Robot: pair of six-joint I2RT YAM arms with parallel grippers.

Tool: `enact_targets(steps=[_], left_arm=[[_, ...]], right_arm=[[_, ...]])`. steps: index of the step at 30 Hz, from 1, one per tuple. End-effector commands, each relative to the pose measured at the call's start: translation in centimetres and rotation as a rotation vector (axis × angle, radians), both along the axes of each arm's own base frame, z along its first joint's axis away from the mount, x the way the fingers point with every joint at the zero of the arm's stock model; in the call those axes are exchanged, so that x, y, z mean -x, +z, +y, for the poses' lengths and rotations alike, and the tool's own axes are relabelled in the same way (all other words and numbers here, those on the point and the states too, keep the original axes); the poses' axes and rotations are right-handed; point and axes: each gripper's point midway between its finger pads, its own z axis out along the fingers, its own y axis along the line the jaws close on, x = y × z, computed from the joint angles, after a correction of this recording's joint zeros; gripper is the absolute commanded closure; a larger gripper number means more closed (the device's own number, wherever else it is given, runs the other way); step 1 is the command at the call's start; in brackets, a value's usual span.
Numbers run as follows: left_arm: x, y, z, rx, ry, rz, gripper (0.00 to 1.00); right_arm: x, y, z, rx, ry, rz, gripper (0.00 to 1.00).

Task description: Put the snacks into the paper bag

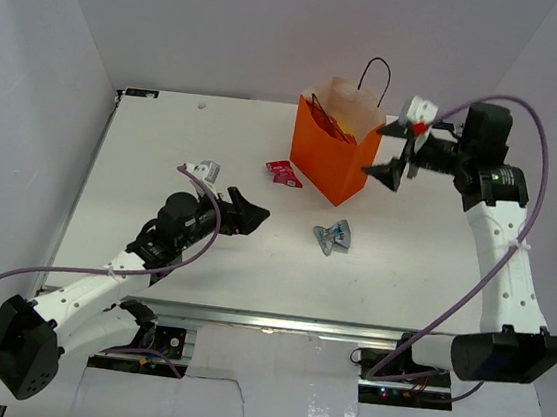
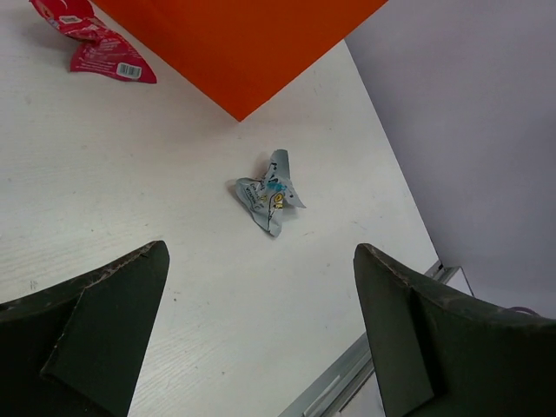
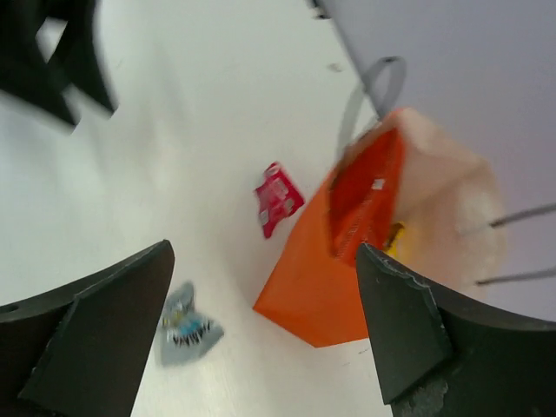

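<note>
- Where the two arms are bolted at the near edge of the white table (image 1: 166, 135), the left arm reaches forward and to the right, well above the surface.
- Its left gripper (image 1: 251, 212) has its jaws spread wide, with nothing between them. In the left wrist view only bare tabletop lies between its dark fingers (image 2: 104, 339).
- Just beyond and to the right of that gripper, the small silver-blue wrapper (image 1: 333, 237) lies crumpled on the table, apart from both grippers and outside the bag.
- Farther back, the pink-red wrapper (image 1: 284, 173) lies flat on the table just beside the bag's lower left corner; whether the two touch I cannot tell.
- Behind both wrappers, the orange paper bag (image 1: 329, 159) stands upright near the middle of the table's far half, its mouth open and one thin black cord handle rising above the rim.
- Inside the bag, a red-orange packet (image 3: 356, 204) leans against the white lining, and a bit of yellow shows beside it.
- At the bag's upper right edge, the right gripper (image 1: 376, 149) hangs above the table with its jaws set wide and empty, pointed towards the bag's side.
- From the right wrist view, the bag, the pink-red wrapper (image 3: 278, 198) and the silver-blue wrapper (image 3: 184, 326) all sit below its spread fingers (image 3: 95, 339).
</note>
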Motion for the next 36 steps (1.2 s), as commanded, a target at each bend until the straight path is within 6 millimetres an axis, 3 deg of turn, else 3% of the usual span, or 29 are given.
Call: enact_targets(steps=[1,3,4,5,7,8,11,13,15,18,22,27,36], left_arm=[[-0.4,-0.8,0.4,-0.004,0.037,0.031,0.02],[-0.6,-1.1,0.2,-0.008,0.032,0.045,0.02],[-0.7,-1.7,-0.1,-0.016,0.025,0.062,0.02],[-0.9,-1.6,-0.3,-0.016,0.019,0.066,0.02],[-0.9,-2.4,-0.7,-0.026,0.001,0.094,0.02],[-1.0,-2.4,-0.9,-0.023,-0.004,0.100,0.02],[-0.8,-3.0,-1.2,-0.022,-0.015,0.129,0.02],[-0.6,-3.2,-1.0,-0.019,-0.011,0.144,0.02],[-0.4,-3.6,-0.8,-0.017,-0.005,0.160,0.02],[0.0,-4.2,-0.3,-0.019,0.018,0.184,0.02],[0.5,-4.5,0.4,-0.015,0.044,0.195,0.02],[0.6,-4.7,1.0,-0.013,0.067,0.197,0.02],[0.3,-5.5,0.4,-0.028,0.044,0.218,0.02]], right_arm=[[8.7,-8.1,0.9,0.161,0.374,-0.075,0.10],[11.2,-12.8,-0.1,0.261,0.433,-0.059,0.10],[11.5,-14.1,-0.5,0.305,0.452,-0.096,0.10],[12.0,-17.2,-1.4,0.395,0.474,-0.119,0.09],[10.5,-20.0,-2.5,0.528,0.456,-0.180,0.08],[10.5,-22.3,-2.8,0.556,0.444,-0.133,0.06],[7.7,-25.3,-3.2,0.658,0.415,-0.158,0.03],[6.2,-27.0,-2.8,0.696,0.424,-0.141,0.10],[4.9,-27.2,-2.1,0.705,0.414,-0.131,0.17],[2.9,-29.1,-0.5,0.743,0.425,-0.116,0.23],[1.9,-30.8,0.9,0.776,0.439,-0.075,0.26],[1.4,-32.0,2.4,0.779,0.431,-0.036,0.30],[3.1,-35.4,1.7,0.836,0.451,0.058,0.44]])
